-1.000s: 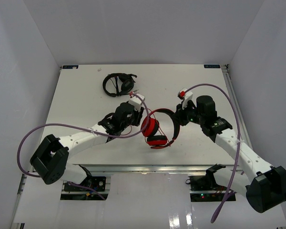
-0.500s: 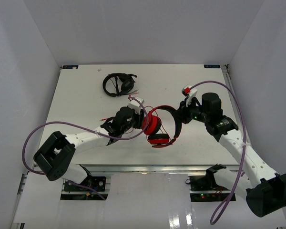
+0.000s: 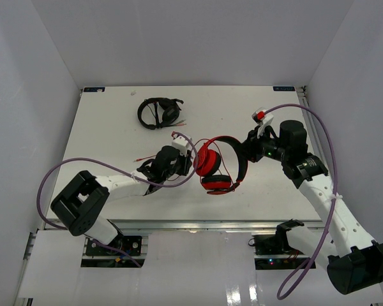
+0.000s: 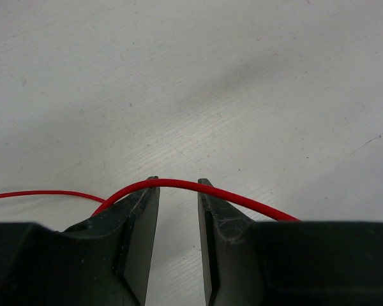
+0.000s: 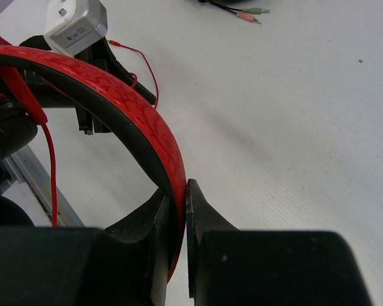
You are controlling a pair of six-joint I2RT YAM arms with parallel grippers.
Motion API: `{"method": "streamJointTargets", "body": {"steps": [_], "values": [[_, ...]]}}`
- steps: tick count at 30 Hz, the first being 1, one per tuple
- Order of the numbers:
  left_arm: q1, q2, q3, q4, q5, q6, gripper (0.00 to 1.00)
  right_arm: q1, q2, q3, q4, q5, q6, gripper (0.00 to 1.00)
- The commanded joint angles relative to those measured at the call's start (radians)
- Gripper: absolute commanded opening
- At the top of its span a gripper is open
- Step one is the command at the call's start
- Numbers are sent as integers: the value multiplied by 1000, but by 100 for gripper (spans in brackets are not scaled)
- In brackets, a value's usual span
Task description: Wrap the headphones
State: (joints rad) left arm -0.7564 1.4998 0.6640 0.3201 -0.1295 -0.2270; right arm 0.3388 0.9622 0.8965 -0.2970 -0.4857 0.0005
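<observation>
The red headphones (image 3: 215, 167) are held above the table's middle, ear cups to the left and low, headband (image 5: 137, 121) arching right. My right gripper (image 3: 244, 153) is shut on the headband, which is pinched between its fingertips in the right wrist view (image 5: 177, 189). My left gripper (image 3: 186, 164) sits just left of the ear cups. Its jaws stand apart, and the thin red cable (image 4: 242, 195) lies across both fingertips (image 4: 152, 189) without being pinched. The cable trails left onto the table (image 3: 142, 157) and hangs beside the headband (image 5: 49, 159).
Black headphones (image 3: 159, 113) lie at the back left of the white table (image 3: 102, 127); their green and pink plugs (image 5: 249, 13) show in the right wrist view. Purple arm hoses loop out on both sides. White walls enclose the table.
My right gripper has lifted the headphones higher. My left gripper has moved lower, staying by the ear cups.
</observation>
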Motion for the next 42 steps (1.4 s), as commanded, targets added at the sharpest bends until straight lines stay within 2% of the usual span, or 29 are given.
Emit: {"method": "streamJointTargets", "body": {"steps": [1,8,13,18,21,23,28,32,35,38,42], "values": [[8,-39,-17,10,35,24,42,-13,-36,61,24,-80,57,8],[8,-215,-65,-106,223,95,55,-21,-34,53,25,-59,51,8],[8,-357,-102,-179,376,84,67,-27,-25,47,27,-43,47,8],[8,-444,-100,-250,474,46,71,-32,-24,42,27,-35,44,8],[8,-490,-93,-281,462,40,71,-37,-25,42,25,-31,44,8],[7,-548,-88,-313,389,66,71,-40,-25,44,25,-33,44,8],[8,-628,-85,-382,247,225,74,-46,-23,48,24,-45,40,8],[8,-641,-139,-313,156,424,76,-49,-22,48,25,-111,4,8],[17,-565,-163,-219,94,510,78,-50,-20,51,24,-155,4,8],[66,-450,-146,-171,118,534,78,-51,-23,54,21,-182,-35,8],[112,-366,-142,-82,257,522,77,-53,-28,52,18,-208,-46,8]]}}
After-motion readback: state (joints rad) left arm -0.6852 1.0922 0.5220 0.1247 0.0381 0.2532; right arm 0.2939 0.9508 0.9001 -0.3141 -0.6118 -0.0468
